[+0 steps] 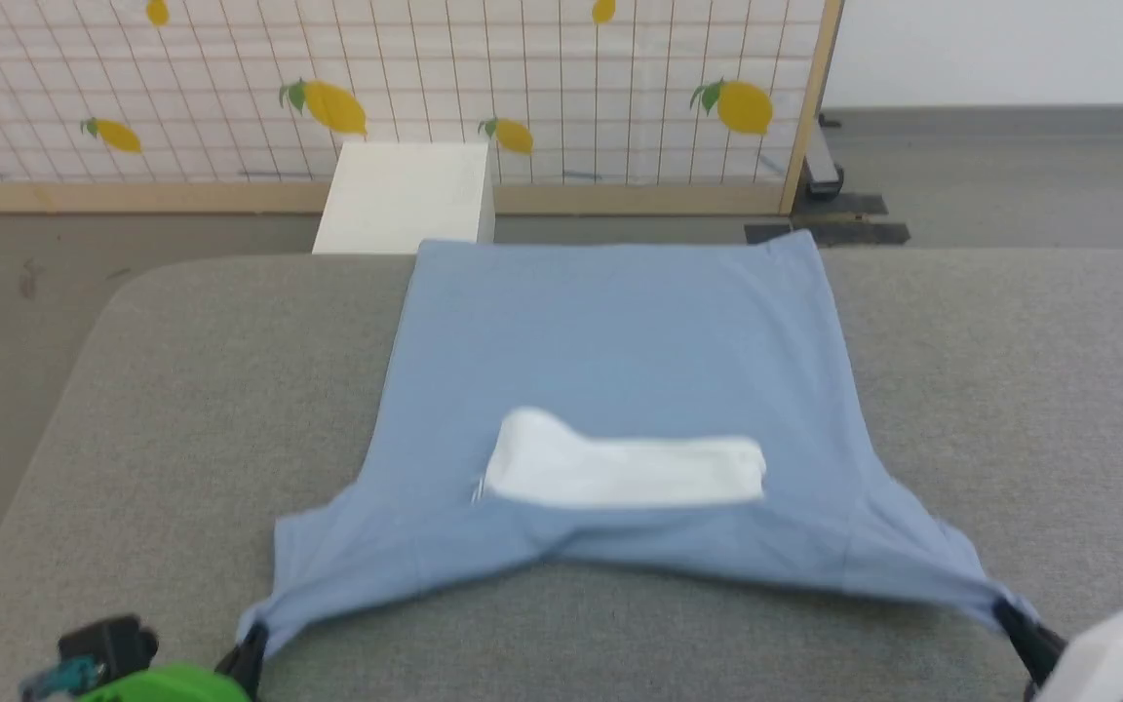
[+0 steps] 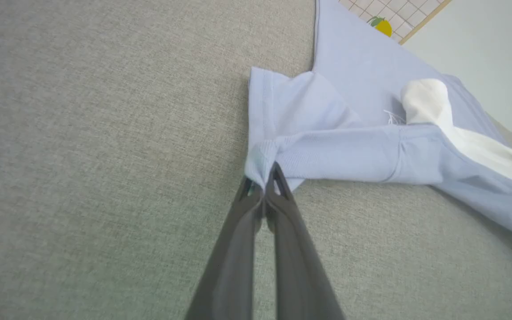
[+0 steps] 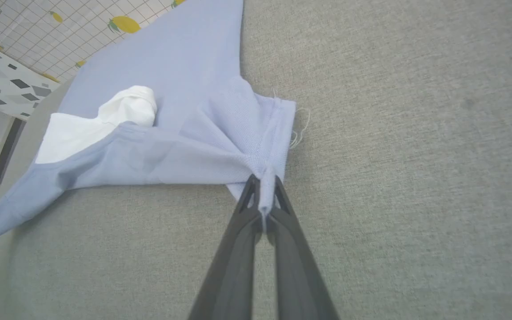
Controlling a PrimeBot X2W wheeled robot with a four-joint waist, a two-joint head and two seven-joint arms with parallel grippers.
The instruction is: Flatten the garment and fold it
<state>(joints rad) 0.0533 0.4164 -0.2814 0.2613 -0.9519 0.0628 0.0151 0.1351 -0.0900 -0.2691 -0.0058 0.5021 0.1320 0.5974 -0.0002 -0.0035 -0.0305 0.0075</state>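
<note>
Head view: the light blue garment (image 1: 620, 331) lies spread on the grey-covered table (image 1: 1010, 390). Its hem is on the far side of its white neck panel (image 1: 620, 473), reaching the table's far edge, and its shoulders are on the near side. The left pincer (image 1: 251, 651), near-left of the panel, and the right pincer (image 1: 1015, 624), near-right of it, each hold a sleeve tip, with the shoulder line drawn between them.

Left wrist view: the left pincer (image 2: 262, 182) is clenched on a bunched sleeve corner. A band of cloth runs from it toward the panel, which sits humped rather than flat.

Right wrist view: the right pincer (image 3: 265, 184) is clamped on the opposite sleeve's hem corner, the cloth gathered into pleats leading back to the panel, loose threads trailing beside.

Each grip appears to take little fabric, so an uneven pull could slip a corner free and skew the shirt. Folding now would likely press in the panel's hump and the sleeve pleats. A push away from the robot could spill the hem over the far edge.
</note>
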